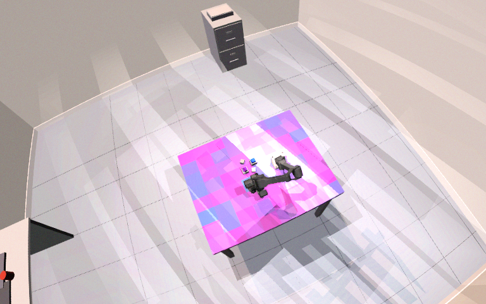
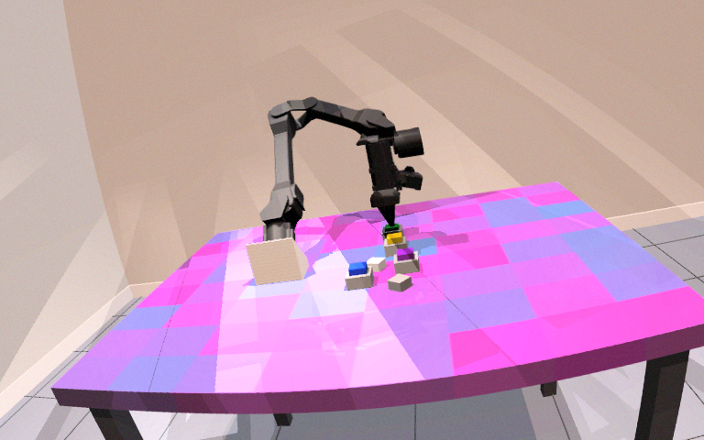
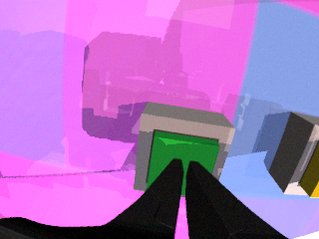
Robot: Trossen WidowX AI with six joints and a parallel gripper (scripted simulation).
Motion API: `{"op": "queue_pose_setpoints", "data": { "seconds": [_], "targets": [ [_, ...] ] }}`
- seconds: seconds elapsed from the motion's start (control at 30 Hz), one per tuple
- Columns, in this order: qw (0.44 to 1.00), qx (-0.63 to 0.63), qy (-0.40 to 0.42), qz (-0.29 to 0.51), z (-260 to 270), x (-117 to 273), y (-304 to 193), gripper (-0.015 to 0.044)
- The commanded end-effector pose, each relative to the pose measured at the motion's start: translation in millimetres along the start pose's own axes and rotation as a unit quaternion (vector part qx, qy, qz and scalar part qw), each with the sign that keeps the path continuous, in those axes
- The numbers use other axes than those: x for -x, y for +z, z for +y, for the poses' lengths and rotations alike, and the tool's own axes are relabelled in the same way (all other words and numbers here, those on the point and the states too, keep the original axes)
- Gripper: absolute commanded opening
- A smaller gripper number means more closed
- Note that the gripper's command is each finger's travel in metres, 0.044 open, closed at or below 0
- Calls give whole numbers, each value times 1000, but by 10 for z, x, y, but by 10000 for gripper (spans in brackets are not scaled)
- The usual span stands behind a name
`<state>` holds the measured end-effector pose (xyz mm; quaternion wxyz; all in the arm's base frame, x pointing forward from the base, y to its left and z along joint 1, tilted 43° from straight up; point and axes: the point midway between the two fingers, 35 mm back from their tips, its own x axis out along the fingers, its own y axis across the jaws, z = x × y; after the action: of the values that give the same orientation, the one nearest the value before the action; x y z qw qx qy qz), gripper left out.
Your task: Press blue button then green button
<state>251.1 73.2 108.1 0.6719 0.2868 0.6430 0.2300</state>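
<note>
Green button [image 3: 183, 158] sat directly under my clenched, empty gripper [image 3: 183, 171], tips at its cap. I judged it stiff and spring-loaded: push square on centre, nothing to grasp.

Tool [image 3: 183, 167] on button [image 3: 181, 153], beside another button [image 3: 314, 179].
</note>
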Motion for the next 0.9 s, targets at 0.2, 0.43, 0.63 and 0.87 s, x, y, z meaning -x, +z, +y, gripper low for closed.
{"op": "queue_pose_setpoints", "data": {
  "seconds": [0.2, 0.43, 0.63, 0.87],
  "targets": [
    [1000, -1, 2, 2, 8, -11, -16, 20],
    [1000, -1, 1, 2, 3, 287, -12, 20],
    [1000, -2, 2, 2, 116, 440, 11, 99],
    [1000, -2, 2, 2, 563, 930, -2, 283]
  ]
}}
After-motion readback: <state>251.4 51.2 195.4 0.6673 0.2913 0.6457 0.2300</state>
